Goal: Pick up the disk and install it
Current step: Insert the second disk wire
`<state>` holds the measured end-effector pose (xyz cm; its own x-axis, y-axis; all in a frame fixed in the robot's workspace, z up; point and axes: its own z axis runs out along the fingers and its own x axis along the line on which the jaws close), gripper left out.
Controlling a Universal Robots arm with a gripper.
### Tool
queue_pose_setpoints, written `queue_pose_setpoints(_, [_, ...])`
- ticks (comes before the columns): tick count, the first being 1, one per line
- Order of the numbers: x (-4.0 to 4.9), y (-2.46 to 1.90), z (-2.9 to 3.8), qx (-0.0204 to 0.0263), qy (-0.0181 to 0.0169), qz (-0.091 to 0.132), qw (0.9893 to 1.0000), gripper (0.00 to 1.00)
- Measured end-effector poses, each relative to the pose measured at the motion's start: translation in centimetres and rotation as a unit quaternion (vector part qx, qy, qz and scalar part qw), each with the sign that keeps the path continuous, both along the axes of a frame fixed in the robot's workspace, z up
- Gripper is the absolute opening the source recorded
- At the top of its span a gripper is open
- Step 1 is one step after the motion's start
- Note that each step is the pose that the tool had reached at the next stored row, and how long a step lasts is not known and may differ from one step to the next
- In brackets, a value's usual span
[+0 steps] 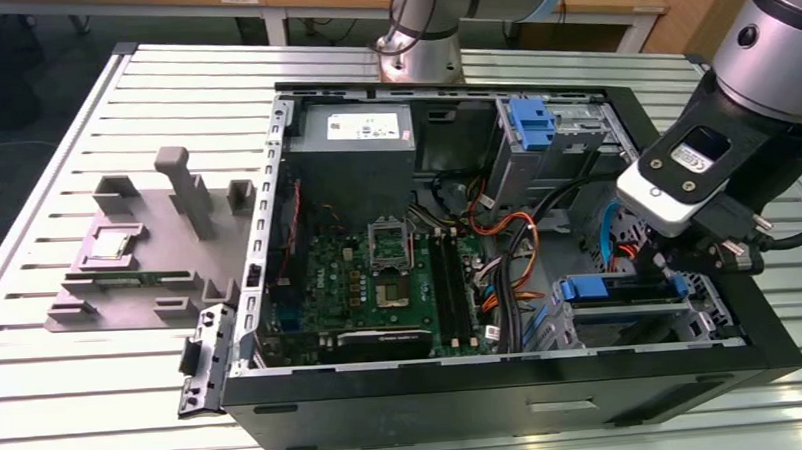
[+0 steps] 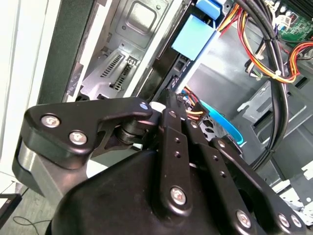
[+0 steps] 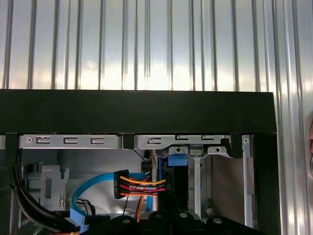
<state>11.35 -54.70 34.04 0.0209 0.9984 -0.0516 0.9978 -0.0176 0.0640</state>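
Reaching into the open computer case (image 1: pixel 514 381), the gripper (image 1: pixel 702 249) hangs over the disk (image 1: pixel 603 288) seated in its bay. Whether its fingers are open or closed cannot be told. Its black linkage (image 2: pixel 176 147) sits close to the blue caddy (image 2: pixel 193 36).

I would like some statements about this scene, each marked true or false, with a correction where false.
1. The computer case lies open on a slatted metal table. True.
2. The gripper hangs over the grey fixture outside the case. False: it is inside the case, at the exterior view's right.
3. The disk in its blue caddy sits at the drive bay below the gripper. True.
4. The cables near the bay are all black. False: orange, red, yellow and blue ones show.
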Motion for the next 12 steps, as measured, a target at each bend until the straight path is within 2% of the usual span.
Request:
queue_pose_setpoints(6, [0.0, 0.0, 1.19, 0.0025, 0.0, 0.0, 1.0, 0.1])
queue_pose_setpoints(12, [0.0, 0.0, 1.97, 0.0044, 0.0005, 0.0, 1.0, 0.1])
